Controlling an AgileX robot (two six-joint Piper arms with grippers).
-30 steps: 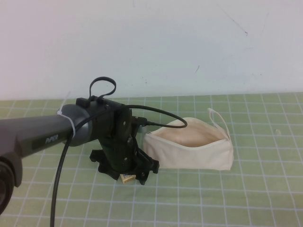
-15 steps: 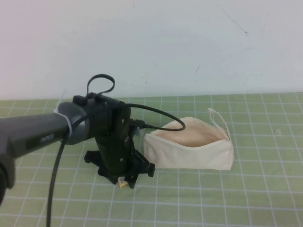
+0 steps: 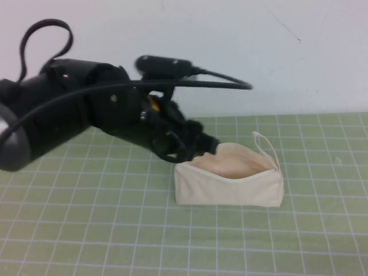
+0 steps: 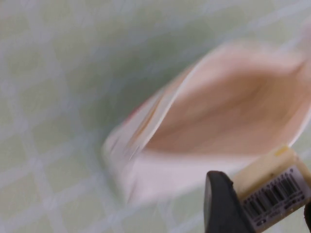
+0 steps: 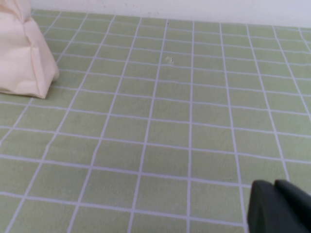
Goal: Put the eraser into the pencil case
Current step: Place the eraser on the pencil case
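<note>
Left wrist view: left gripper (image 4: 260,204) pinches eraser (image 4: 272,187) above pencil case (image 4: 204,126) rim

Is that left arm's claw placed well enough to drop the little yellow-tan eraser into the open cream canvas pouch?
Probably yes: the left claw holds the eraser at the open pouch, nothing between them.

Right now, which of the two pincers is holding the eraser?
The left pincer, raised over the open pencil case, grips the eraser. The right pincer hangs over bare mat, holding nothing visible.

The pencil case (image 3: 229,182) gapes open upward. The left gripper (image 3: 198,145) holding the eraser (image 4: 272,187) crowds its left end. The right gripper (image 5: 279,206) sits well apart over bare mat (image 5: 160,145).
</note>
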